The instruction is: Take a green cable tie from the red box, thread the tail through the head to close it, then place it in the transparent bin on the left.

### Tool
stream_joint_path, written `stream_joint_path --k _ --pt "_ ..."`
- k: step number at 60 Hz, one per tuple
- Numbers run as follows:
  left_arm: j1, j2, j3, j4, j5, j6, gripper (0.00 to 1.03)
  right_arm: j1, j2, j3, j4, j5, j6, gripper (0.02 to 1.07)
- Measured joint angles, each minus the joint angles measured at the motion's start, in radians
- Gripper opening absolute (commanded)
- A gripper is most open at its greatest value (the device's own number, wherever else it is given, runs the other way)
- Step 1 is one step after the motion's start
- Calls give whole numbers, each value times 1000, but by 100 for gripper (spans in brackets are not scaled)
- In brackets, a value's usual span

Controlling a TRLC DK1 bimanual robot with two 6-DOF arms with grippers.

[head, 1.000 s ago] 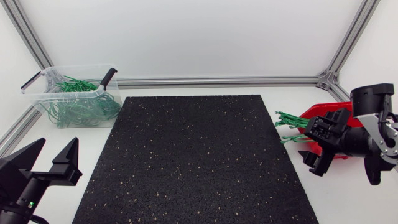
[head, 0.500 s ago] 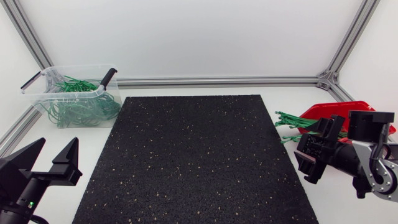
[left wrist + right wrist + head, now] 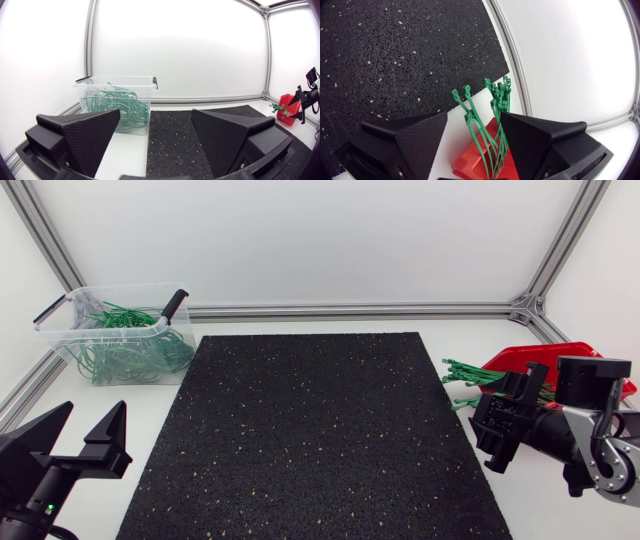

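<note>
The red box [image 3: 565, 356] sits at the table's right edge, with a bundle of green cable ties [image 3: 468, 376] sticking out of it toward the mat. My right gripper [image 3: 492, 428] hangs over the box's near end, open. In the right wrist view the green cable ties [image 3: 481, 131] stand up between its fingers [image 3: 415, 142], with a gap on the one side, above the red box [image 3: 470, 162]. The transparent bin [image 3: 66, 315] at the back left holds several closed green ties. My left gripper [image 3: 78, 442] rests open and empty at the front left, facing the transparent bin [image 3: 92, 82].
A black speckled mat [image 3: 310, 430] covers the middle of the table. An aluminium frame rail [image 3: 350, 310] runs along the back edge. The bin has black handles [image 3: 172, 304].
My right gripper has shifted down and left along the box toward the ties, and its fingers have drawn closer together. The left arm has stayed still.
</note>
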Motion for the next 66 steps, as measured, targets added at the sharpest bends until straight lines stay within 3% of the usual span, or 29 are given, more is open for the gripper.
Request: stream_joint_path --k 27,63,66 --pt "0 0 0 0 0 0 99 -20 39 -2 28 -67 -48 55" --pt "0 0 0 0 0 0 99 -27 174 20 135 -66 -54 52" --pt "0 0 0 0 0 0 99 -27 180 27 144 -66 -54 48"
